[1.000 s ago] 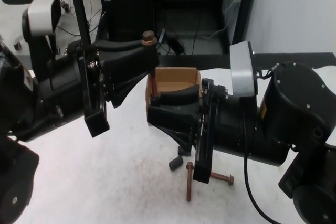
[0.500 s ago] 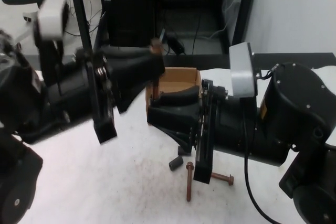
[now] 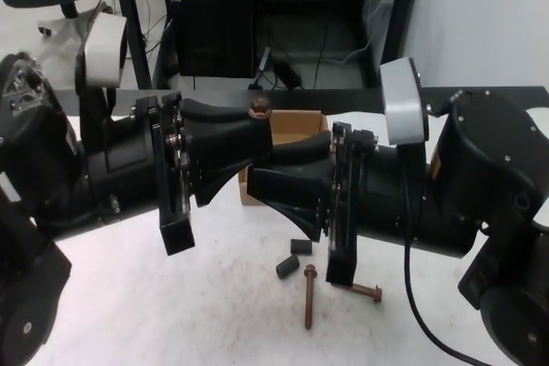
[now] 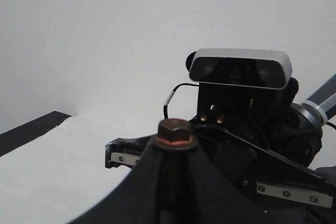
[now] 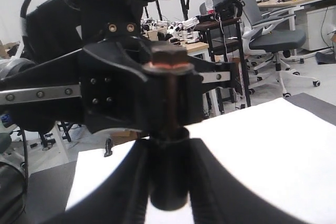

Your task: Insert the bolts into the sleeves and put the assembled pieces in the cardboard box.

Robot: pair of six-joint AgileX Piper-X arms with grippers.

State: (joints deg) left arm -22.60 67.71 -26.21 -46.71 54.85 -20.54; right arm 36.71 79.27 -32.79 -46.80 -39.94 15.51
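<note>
Left gripper [image 4: 176,153]: closed on a bolt just under its head. In the high view its arm comes in from 9 o'clock and the fingers end over the middle of the bench.
Bolt [image 3: 259,109]: upright, with the rusty hex head on top above the left fingers. The shaft runs straight down to the top of the sleeve.
Right gripper [image 5: 169,156]: clamped around the sleeve, one finger on each side. Its arm comes in from 3 o'clock, with the fingers just below the left arm's.
Sleeve [image 5: 169,174]: black, upright, pinched between the right fingers directly under the bolt. The shaft meets its upper opening; how deep it sits cannot be told.
Box [image 3: 296,126]: open cardboard, on the bench at 12 o'clock from the two grippers and partly hidden behind them. Its contents cannot be made out.
Loose sleeves [image 3: 287,267]: two short black ones on the bench at 6 o'clock from the grippers, near each other but apart.
Loose bolts [image 3: 309,297]: two, just beyond the loose sleeves toward 6 o'clock. One lies along the 12-to-6 line with its head toward 12. The other lies crosswise at 3 o'clock from it, partly hidden by the right arm.
Bench [image 3: 171,297]: white top, with rusty smudges around the loose parts.
</note>
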